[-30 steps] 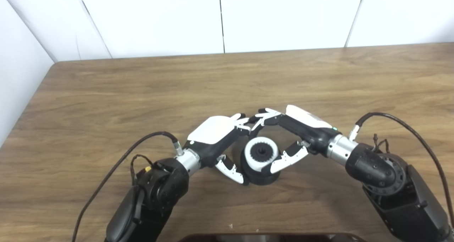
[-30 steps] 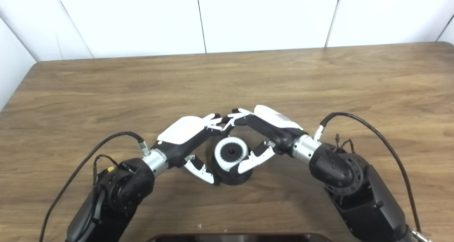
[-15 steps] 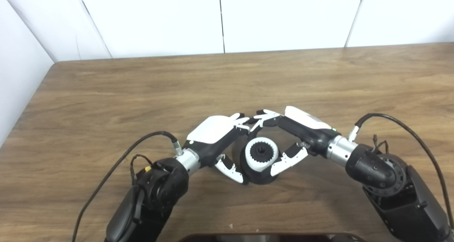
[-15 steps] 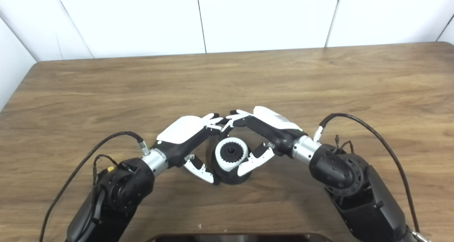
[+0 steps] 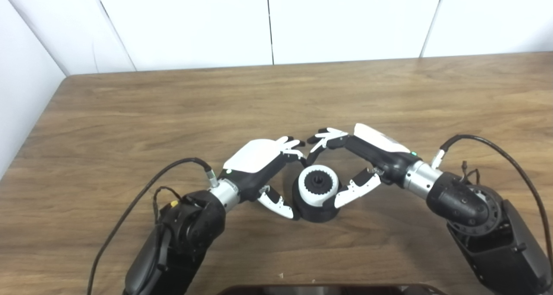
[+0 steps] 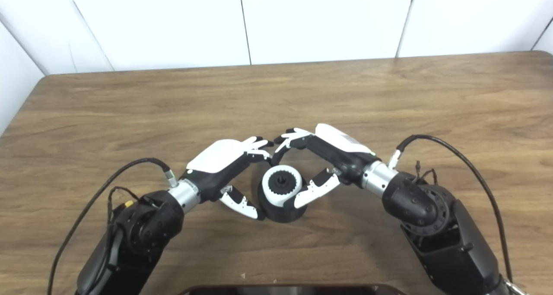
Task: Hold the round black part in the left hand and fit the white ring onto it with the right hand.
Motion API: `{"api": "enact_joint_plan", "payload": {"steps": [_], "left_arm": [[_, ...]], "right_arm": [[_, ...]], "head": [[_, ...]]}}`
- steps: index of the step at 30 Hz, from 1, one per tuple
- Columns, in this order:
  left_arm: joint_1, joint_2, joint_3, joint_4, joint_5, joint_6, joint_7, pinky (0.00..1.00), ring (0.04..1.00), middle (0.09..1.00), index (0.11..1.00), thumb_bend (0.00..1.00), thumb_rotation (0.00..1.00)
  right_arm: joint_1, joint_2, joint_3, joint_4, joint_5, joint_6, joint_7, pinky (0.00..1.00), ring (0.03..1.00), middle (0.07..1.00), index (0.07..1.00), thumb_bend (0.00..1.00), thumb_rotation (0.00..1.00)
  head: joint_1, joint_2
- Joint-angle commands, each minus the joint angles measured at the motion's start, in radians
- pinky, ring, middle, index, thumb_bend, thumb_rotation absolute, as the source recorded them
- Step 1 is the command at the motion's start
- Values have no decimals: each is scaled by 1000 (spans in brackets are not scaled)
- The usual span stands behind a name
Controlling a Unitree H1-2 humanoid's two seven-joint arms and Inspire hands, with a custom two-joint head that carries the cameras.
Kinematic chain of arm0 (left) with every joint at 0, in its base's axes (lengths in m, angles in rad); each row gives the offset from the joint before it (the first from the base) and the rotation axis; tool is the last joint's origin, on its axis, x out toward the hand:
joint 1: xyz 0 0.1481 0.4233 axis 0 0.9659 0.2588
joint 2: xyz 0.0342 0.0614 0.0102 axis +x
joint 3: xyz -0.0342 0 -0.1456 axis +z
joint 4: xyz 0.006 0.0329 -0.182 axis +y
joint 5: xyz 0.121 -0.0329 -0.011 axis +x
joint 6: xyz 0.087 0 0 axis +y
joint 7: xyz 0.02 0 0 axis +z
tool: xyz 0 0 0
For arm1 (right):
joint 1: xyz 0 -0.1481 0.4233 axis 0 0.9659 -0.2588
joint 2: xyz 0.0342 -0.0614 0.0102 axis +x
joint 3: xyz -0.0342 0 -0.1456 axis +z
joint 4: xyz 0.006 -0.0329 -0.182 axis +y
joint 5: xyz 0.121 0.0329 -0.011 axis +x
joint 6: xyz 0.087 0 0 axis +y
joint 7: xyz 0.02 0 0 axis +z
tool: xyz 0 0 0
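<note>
The round black part point(image 5: 317, 210) stands on the table between my two hands, near the front middle. The white ring point(image 5: 319, 183) sits on top of it, around its toothed black centre. My left hand point(image 5: 270, 169) curves round the part's left side, open, with its thumb tip close against the base. My right hand point(image 5: 360, 163) curves round the right side, open, its thumb reaching down to the ring's lower right side. The fingertips point(image 6: 259, 144) of both hands arch behind the part with a small gap between them. I cannot tell whether either thumb touches it.
The wooden table point(image 5: 129, 122) stretches wide to the left, right and back, with white walls behind. A dark edge point(image 5: 328, 290) shows at the bottom of the picture. Cables loop off both wrists point(image 6: 436, 144).
Both hands have drawn slightly outward from the part. Their fingertips, which met behind it, now stand apart. The right thumb has shifted slightly right, its tip still at the ring's lower right side.
</note>
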Motion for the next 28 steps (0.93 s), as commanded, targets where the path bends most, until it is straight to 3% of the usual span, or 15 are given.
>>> {"api": "enact_joint_plan", "payload": {"steps": [1,16,20,22,28], "left_arm": [[-38,16,18,-45,-15,6,-4,976,1000,969,763,1000,215],[-13,98,101,-94,-69,65,-54,937,1000,981,849,1000,255],[17,119,148,-99,-89,55,-9,914,1000,965,845,1000,280],[34,118,170,-97,-88,48,20,876,981,941,831,948,337],[89,87,249,-109,-149,91,78,855,959,933,844,889,414]], "right_arm": [[-37,-8,-22,-28,16,-12,-10,846,964,879,683,964,326],[-8,-10,-88,-34,44,9,-24,857,942,870,693,989,358],[8,-6,-121,-39,57,34,-33,878,937,874,703,992,356],[18,-4,-134,-40,64,39,-38,885,930,879,732,992,344],[56,10,-168,-27,92,41,-70,880,922,907,818,954,362]], "head": [[-1,0],[-6,2],[0,-2],[-4,-3],[-14,-26]]}}
